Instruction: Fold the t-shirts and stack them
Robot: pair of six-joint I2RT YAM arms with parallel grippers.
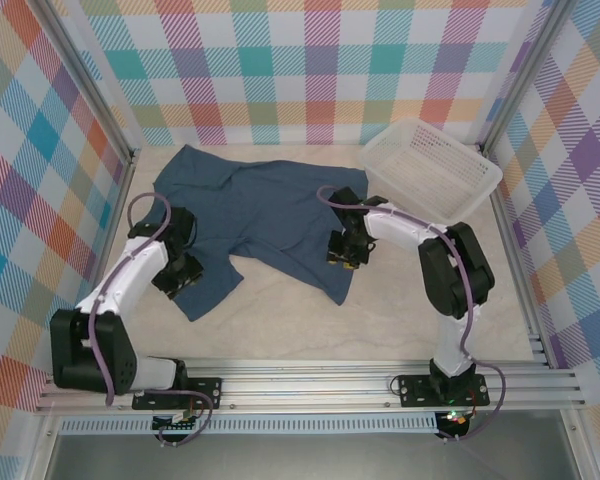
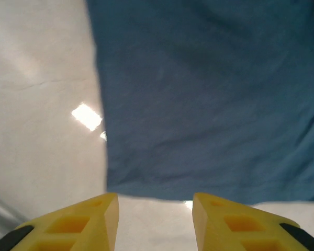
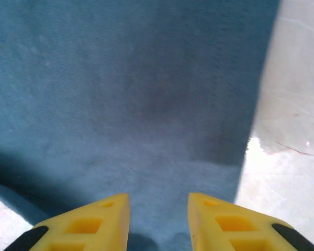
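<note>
Plain slate-blue t-shirt point(image 1: 270, 215) is spread out flat-ish, bit rumpled, no print. Left claw point(image 2: 154, 205) and right claw point(image 3: 158, 203) both part open, holding nothing.

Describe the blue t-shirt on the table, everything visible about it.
The t-shirt is plain slate-blue soft fabric, short-sleeved, no print. It lies spread but rumpled and crooked, unfolded, on the pale table, left of the white basket. The right gripper stands open over its right part; the left gripper is open just off its near hem.

Left claw point(image 2: 154, 203), right claw point(image 3: 158, 203): jaws apart.
</note>
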